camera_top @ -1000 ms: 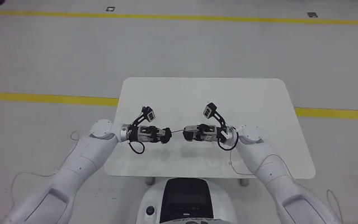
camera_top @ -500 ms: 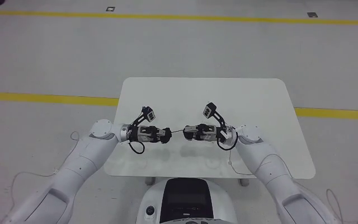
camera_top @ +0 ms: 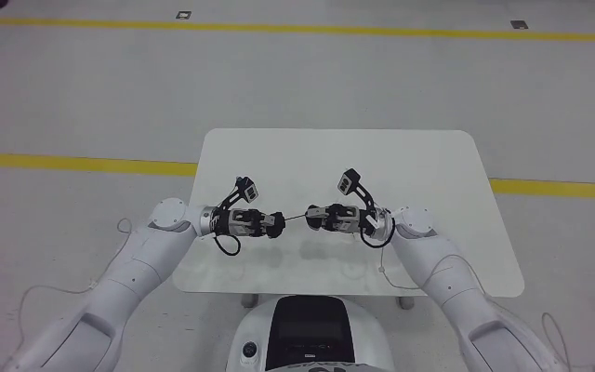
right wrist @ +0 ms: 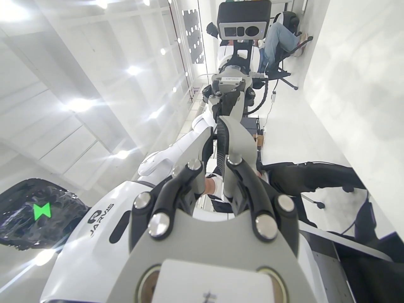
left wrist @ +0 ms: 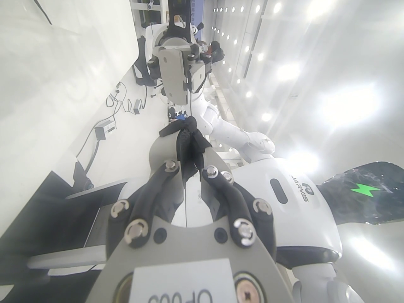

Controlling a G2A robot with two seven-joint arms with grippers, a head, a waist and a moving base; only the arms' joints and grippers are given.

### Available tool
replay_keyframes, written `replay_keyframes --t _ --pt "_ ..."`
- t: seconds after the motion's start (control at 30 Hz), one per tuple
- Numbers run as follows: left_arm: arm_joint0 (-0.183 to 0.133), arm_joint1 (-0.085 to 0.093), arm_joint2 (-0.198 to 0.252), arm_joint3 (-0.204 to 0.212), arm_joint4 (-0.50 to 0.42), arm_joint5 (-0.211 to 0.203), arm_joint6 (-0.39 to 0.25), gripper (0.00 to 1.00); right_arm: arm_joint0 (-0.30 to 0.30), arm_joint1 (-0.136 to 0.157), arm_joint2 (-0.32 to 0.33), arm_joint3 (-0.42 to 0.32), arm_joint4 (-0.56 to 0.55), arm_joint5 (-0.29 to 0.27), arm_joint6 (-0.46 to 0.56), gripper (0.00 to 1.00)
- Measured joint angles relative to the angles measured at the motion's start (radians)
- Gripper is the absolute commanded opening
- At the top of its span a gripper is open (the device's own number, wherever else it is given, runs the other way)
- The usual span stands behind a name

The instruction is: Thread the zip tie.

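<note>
A thin black zip tie [camera_top: 296, 219] stretches in the air between my two grippers, above the front middle of the white table [camera_top: 418, 158]. My left gripper [camera_top: 279, 224] is shut on one end and points at my right gripper [camera_top: 310, 221], which is shut on the other end. In the left wrist view the zip tie [left wrist: 190, 108] runs as a fine line from my left gripper [left wrist: 189, 130] to the right gripper [left wrist: 187, 80] opposite. In the right wrist view my right gripper [right wrist: 221, 124] faces the left gripper [right wrist: 228, 99] close by.
Loose cables [camera_top: 225, 247] hang from both wrists. The floor around the table carries yellow lines [camera_top: 93, 165].
</note>
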Motion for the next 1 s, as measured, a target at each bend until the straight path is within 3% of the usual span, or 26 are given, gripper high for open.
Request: replay_keyframes --t 0.23,0.27,0.3,0.33,0.4,0.47,0.57,0.6,1.0 --pt "0.0 0.0 0.0 0.0 0.0 0.0 0.0 0.0 -0.001 0.002 -0.001 0.004 0.002 -0.003 -0.002 0.0" --pt "0.0 0.0 0.0 0.0 0.0 0.0 0.0 0.08 -0.001 0.002 -0.001 0.004 0.002 -0.004 -0.002 0.0" --pt "0.0 0.0 0.0 0.0 0.0 0.0 0.0 0.39 -0.001 0.003 -0.001 0.004 0.002 -0.006 -0.002 0.0" --pt "0.0 0.0 0.0 0.0 0.0 0.0 0.0 0.57 -0.002 0.003 -0.001 0.004 0.002 -0.007 -0.002 0.0" --pt "0.0 0.0 0.0 0.0 0.0 0.0 0.0 0.58 -0.003 0.003 -0.001 0.005 0.003 -0.01 -0.002 0.0" --pt "0.0 0.0 0.0 0.0 0.0 0.0 0.0 0.74 -0.004 0.004 -0.001 0.005 0.005 -0.013 -0.003 0.0" --pt "0.0 0.0 0.0 0.0 0.0 0.0 0.0 0.84 -0.005 0.005 -0.001 0.005 0.007 -0.015 -0.004 0.0" --pt "0.0 0.0 0.0 0.0 0.0 0.0 0.0 0.97 -0.005 0.005 -0.001 0.005 0.007 -0.015 -0.004 0.0" --pt "0.0 0.0 0.0 0.0 0.0 0.0 0.0 1.0 -0.014 0.006 0.011 0.004 0.045 -0.045 -0.024 0.0"
